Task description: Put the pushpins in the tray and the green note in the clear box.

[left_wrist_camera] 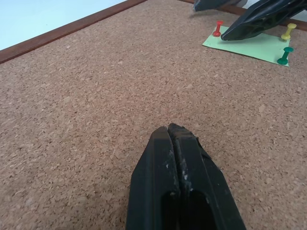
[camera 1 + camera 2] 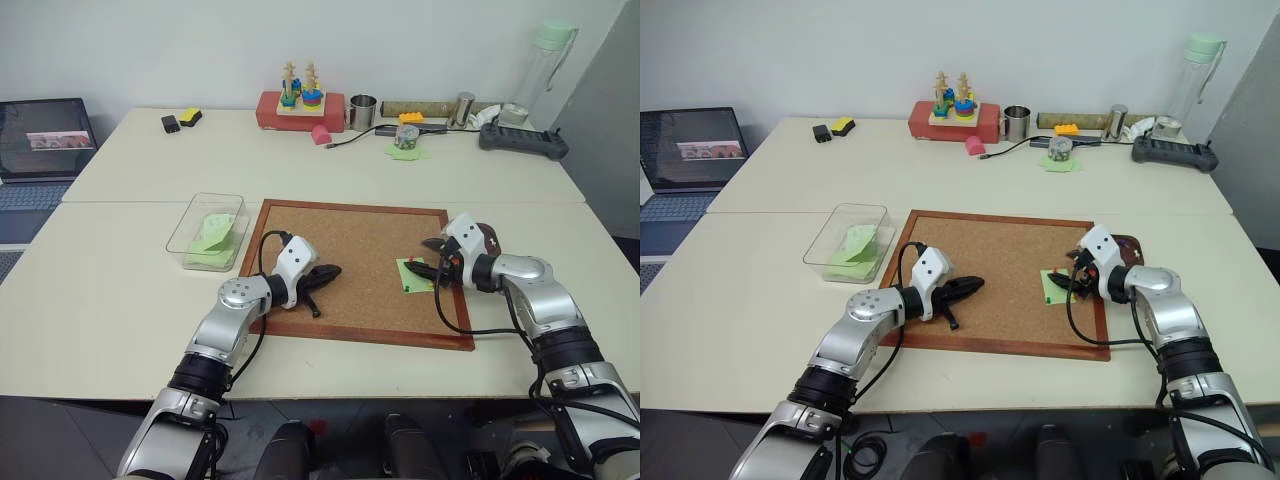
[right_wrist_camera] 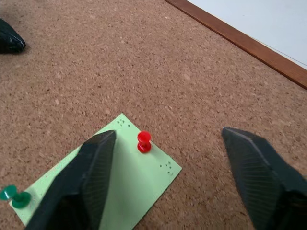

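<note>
Pushpins — a red one point(image 3: 143, 142), a green one point(image 1: 284, 55) and a yellow one point(image 1: 288, 31) — stood in the green note point(image 3: 129, 184), which lay pinned on the corkboard point(image 2: 350, 250) near its right edge. None had been pulled yet, so most of the job remained. The right gripper point(image 3: 165, 179) hung over the note with its fingers spread either side of the red pin, apart from it. The tray point(image 2: 1128, 246) sat just behind that hand, probably empty, though mostly hidden. The clear box point(image 2: 190, 225), left of the board, held other green notes. The left gripper point(image 1: 173, 139) rested pressed together, holding nothing.
</note>
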